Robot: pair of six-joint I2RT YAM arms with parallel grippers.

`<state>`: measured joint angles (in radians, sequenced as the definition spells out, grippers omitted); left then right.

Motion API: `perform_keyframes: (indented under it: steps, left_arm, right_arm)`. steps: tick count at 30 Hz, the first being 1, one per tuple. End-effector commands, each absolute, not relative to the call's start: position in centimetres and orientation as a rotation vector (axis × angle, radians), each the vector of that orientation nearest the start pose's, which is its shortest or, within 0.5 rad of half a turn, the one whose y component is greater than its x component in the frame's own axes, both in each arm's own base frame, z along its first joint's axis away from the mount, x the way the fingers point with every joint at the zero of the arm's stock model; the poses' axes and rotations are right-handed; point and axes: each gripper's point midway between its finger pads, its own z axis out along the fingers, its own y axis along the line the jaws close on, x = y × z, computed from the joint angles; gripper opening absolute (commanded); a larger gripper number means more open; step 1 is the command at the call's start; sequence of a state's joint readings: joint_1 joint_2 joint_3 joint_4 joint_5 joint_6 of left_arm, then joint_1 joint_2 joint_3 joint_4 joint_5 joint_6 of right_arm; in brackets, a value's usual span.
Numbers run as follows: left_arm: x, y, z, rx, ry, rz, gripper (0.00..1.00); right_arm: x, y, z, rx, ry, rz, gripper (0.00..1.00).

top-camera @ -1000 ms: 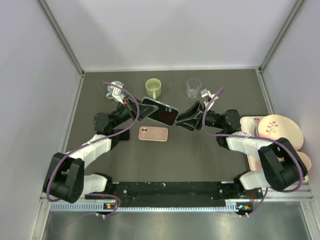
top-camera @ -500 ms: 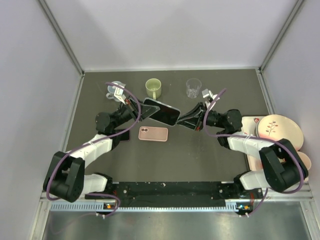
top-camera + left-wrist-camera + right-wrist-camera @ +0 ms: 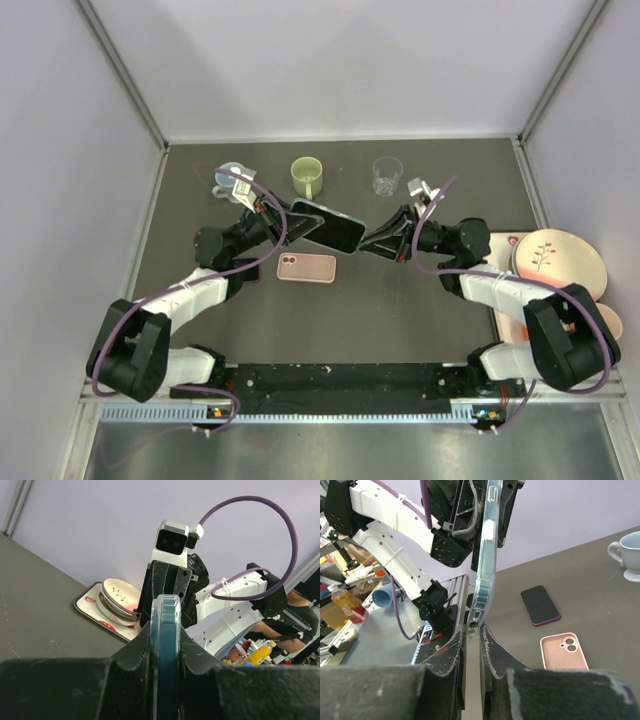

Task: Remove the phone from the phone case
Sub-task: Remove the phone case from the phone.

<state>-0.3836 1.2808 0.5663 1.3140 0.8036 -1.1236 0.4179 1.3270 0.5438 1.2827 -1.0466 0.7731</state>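
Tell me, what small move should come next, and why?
Probably pull gently with the right gripper on the free end of the cased phone: the left gripper clamps the other end in the air, and the right one has closed on the free end.

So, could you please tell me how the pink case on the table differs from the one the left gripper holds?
The pink case lies flat on the table, camera cut-out up; the clear case is held tilted above it, clamped in the left gripper. The pink case is opaque; the clear case is translucent, with a dark phone inside. Both are phone-sized with rounded corners.
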Motion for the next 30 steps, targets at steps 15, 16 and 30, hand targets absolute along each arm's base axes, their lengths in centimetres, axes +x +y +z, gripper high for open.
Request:
perform_keyframes:
  steps: [15, 16, 30]
  left_arm:
    - [16.9, -28.1, 30.2, 1.008, 1.215, -1.784, 0.0]
    - [16.7, -28.1, 30.1, 1.018, 1.216, -1.791, 0.0]
    - [14.0, -28.8, 29.9, 1.115, 1.201, -1.873, 0.0]
  right_arm:
    - [17.0, 24.6, 34.9, -1.175, 0.735, 1.228, 0.0]
    - [16.6, 24.6, 34.6, -1.211, 0.728, 1.222, 0.0]
    - [17.5, 24.0, 34.8, -1.216, 0.693, 1.108, 0.0]
